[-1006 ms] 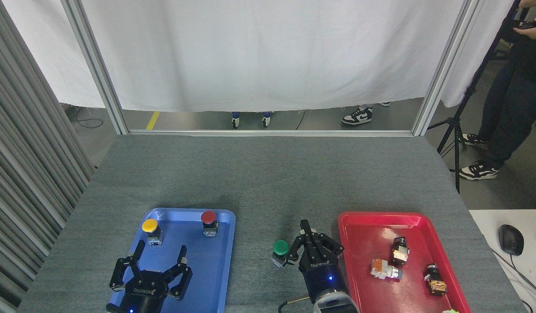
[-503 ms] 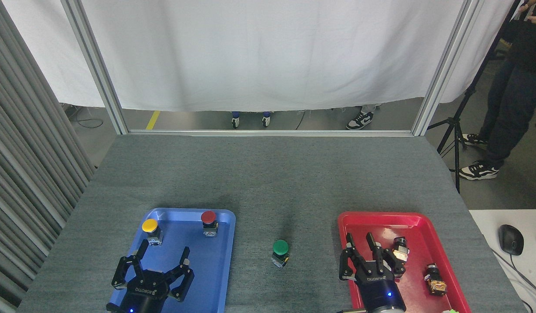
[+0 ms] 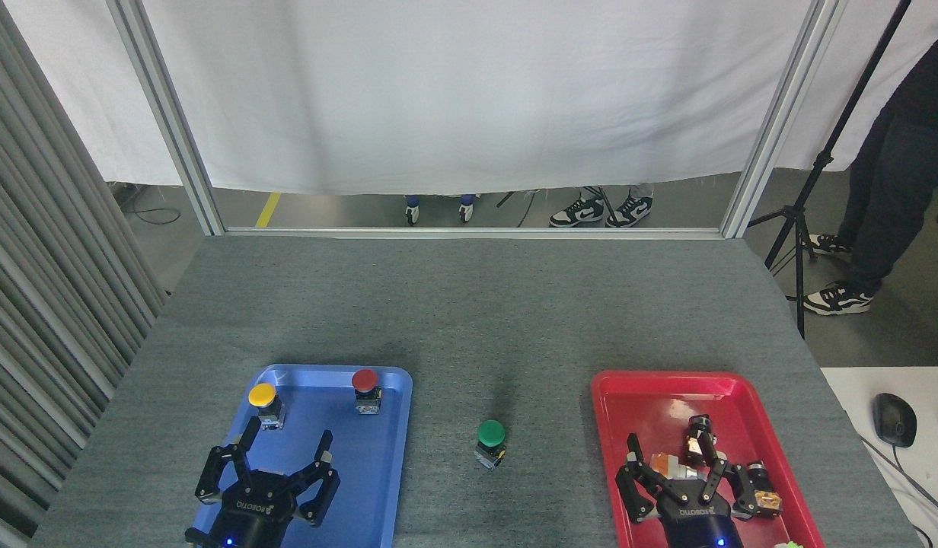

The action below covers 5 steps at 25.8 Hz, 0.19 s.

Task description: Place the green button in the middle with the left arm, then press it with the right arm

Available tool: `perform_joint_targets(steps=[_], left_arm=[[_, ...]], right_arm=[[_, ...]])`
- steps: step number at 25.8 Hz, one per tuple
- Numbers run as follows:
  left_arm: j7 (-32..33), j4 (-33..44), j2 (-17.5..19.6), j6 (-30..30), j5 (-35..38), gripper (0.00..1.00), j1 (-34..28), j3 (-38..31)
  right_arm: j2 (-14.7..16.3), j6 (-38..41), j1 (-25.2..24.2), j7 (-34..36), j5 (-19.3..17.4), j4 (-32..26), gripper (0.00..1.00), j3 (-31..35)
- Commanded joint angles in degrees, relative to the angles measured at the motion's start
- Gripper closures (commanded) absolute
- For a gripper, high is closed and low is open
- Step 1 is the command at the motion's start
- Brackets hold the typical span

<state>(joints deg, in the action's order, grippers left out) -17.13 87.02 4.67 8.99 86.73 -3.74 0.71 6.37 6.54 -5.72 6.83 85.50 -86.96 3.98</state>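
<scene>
On blue tray (image 3: 393, 426): 2 buttons; mid-table: 1 green button (image 3: 490, 435).

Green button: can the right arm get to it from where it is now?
Probably yes. The green button stands alone on bare grey tabletop between the trays, and the right gripper, open over the red tray, has only the tray's low left rim to cross.

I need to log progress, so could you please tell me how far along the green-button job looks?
Placement looks done: the round green-capped push button stands upright on the bare grey felt tabletop between the blue plastic tray and the red plastic tray. Nothing is in hand: the left end effector and right end effector are open, each over its tray. Whether it was pressed cannot be told.
</scene>
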Motion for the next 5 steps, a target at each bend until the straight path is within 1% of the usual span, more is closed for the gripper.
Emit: perform_joint_targets(steps=[1,5], left_arm=[[-0.19,-0.09,0.08,-0.11,0.10,0.01,0.05,-0.01],[-0.01,-0.36,0.52,-0.64,0.02,0.01,0.13,-0.01]], right_arm=[[0.22,0.05,-0.08,-0.15,0.01,-0.32,0.00,0.33],[0.22,0.14,-0.08,-0.15,0.01,-0.67,0.00,0.24]])
